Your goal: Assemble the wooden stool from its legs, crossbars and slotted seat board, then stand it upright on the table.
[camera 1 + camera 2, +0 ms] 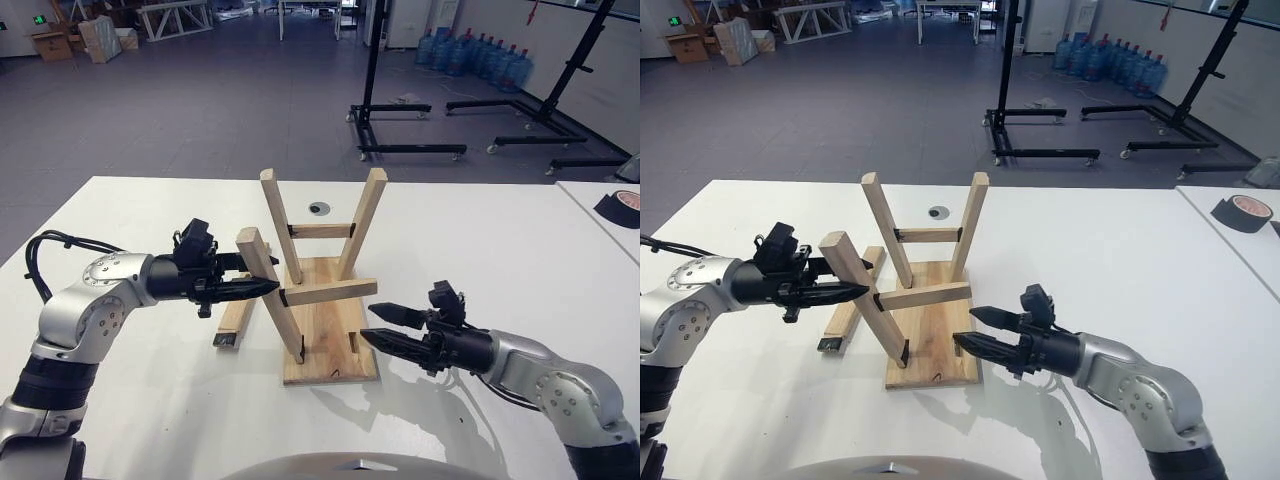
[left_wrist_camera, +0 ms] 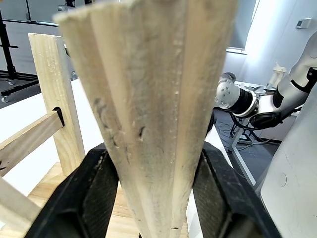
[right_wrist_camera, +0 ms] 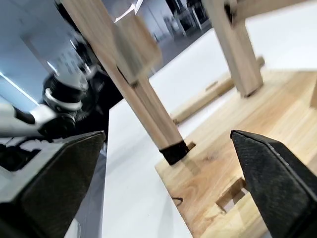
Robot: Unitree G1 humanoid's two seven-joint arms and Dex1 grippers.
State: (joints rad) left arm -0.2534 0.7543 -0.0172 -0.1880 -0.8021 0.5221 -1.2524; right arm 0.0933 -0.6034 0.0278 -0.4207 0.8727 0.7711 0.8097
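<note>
1. Table (image 1: 480,250): a white top that carries every piece.
2. Seat board (image 1: 330,322): it lies flat on the table with its underside up, between the two arms. Judge it stiff and the heaviest single piece. It sits flush on the top, so take it by an edge rather than from above.
3. Far legs (image 1: 362,220): a pair standing in the seat board's far side and splaying slightly outward. They look like light, dry softwood, rigid and not slippery. Your best hold is mid-length. Their feet are partly screened by the nearer parts.
4. Tilted leg (image 1: 285,322): it rises from the seat board's near-left corner and leans off to the left. The left gripper (image 1: 265,287) is clamped across it near the upper end. You cannot make out whether its dark foot is fully seated in the slot.
5. Loose leg (image 1: 233,322): it lies on the table just beside the seat board's left edge, partly covered by the left gripper.
6. Crossbars: the upper crossbar (image 1: 322,231) joins the far legs, and the lower crossbar (image 1: 330,292) runs from the tilted leg towards the right gripper, its end free. These are thin pieces, likely push-fit, so expect the frame to rack if you pull it sideways. How deep the joints sit is not visible.
7. Right gripper (image 1: 368,324): its jaws are spread wide and hold nothing. It hovers just beside the seat board's right edge.
8. Empty slot (image 1: 356,342): it is open in the seat board's near-right area, close to the right gripper.
</note>
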